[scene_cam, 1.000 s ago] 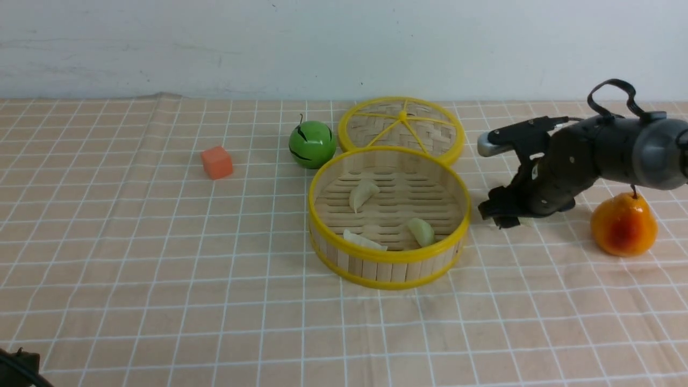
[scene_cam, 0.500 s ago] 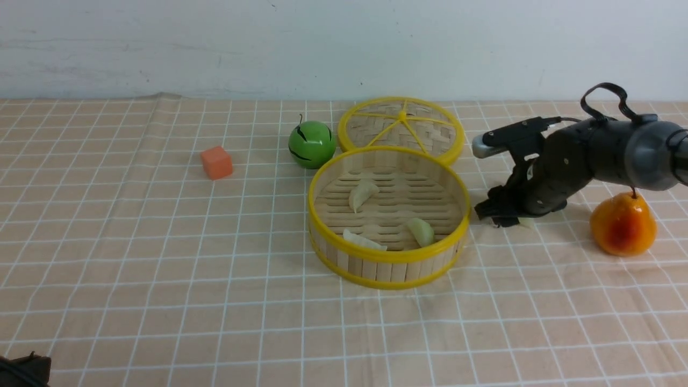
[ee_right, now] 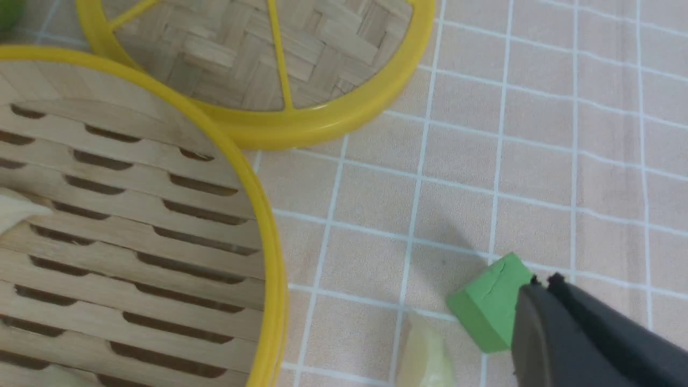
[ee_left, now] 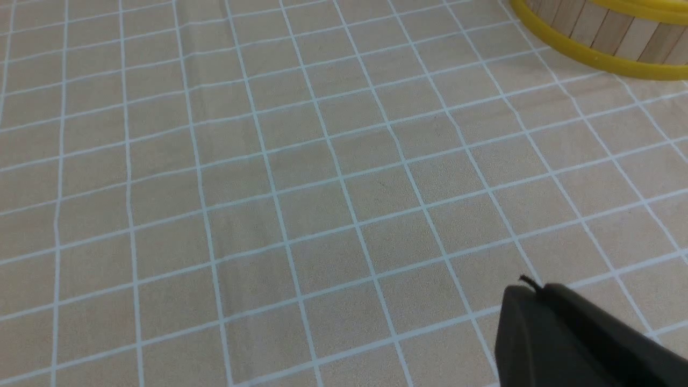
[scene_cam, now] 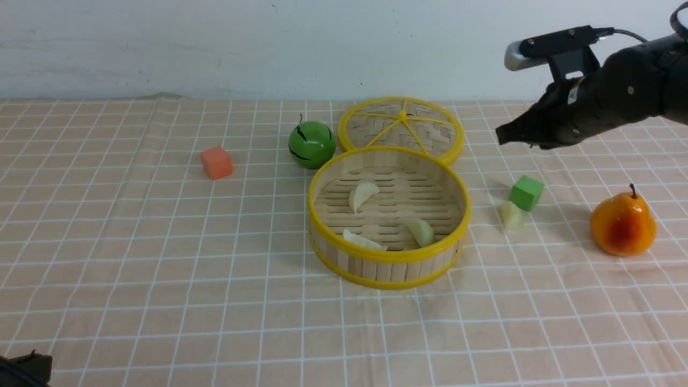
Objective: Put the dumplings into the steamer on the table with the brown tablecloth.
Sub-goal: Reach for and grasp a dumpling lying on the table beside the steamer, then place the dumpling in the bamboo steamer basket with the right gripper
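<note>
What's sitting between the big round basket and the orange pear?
In the front view, one dumpling and a green cube lie close together on the tablecloth, between the steamer and the pear.

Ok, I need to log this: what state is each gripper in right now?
Left gripper: shut, holding nothing.
Right gripper: shut and empty, up in the air; a dumpling lies on the cloth by the green cube.

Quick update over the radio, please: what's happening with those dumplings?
Left gripper shut, raised over cloth. Right gripper shut, empty, raised. Three dumplings in steamer; fourth dumpling on cloth outside. Green cube close beside it.
</note>
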Controlling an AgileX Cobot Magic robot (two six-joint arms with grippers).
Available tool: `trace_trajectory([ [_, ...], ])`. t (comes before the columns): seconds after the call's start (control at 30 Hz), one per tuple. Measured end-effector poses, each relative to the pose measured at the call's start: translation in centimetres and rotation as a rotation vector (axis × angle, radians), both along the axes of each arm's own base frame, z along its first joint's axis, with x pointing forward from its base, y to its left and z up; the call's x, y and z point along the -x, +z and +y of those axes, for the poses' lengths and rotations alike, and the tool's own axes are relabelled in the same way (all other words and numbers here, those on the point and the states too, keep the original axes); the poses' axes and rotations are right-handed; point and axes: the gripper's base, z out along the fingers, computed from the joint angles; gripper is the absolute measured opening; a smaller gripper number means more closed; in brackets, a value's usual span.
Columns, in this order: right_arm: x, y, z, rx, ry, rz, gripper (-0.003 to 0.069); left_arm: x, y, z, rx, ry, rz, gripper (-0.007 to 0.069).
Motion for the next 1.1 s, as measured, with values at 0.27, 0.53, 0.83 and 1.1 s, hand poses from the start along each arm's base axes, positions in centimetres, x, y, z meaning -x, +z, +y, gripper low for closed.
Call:
trace_trajectory([
  [0.27, -1.2, -5.8, -0.2, -0.004, -0.037, 0.186, 0.0204, 0.0, 0.0, 0.0, 0.000, 0.000, -0.001, 0.0000],
  [0.53, -2.7, -11.6, 0.2, -0.044, -0.076, 0.241, 0.0327, 0.0, 0.0, 0.0, 0.000, 0.000, -0.001, 0.0004],
  [0.83, -1.6, -8.5, 0.1, -0.056, -0.083, 0.244, 0.0251, 0.0, 0.0, 0.0, 0.001, -0.001, -0.001, 0.0014],
  [1.1, 0.9, -0.9, 5.2, -0.162, 0.073, 0.049, 0.0251, 0.0, 0.1, -0.1, 0.004, -0.004, -0.007, 0.0020],
])
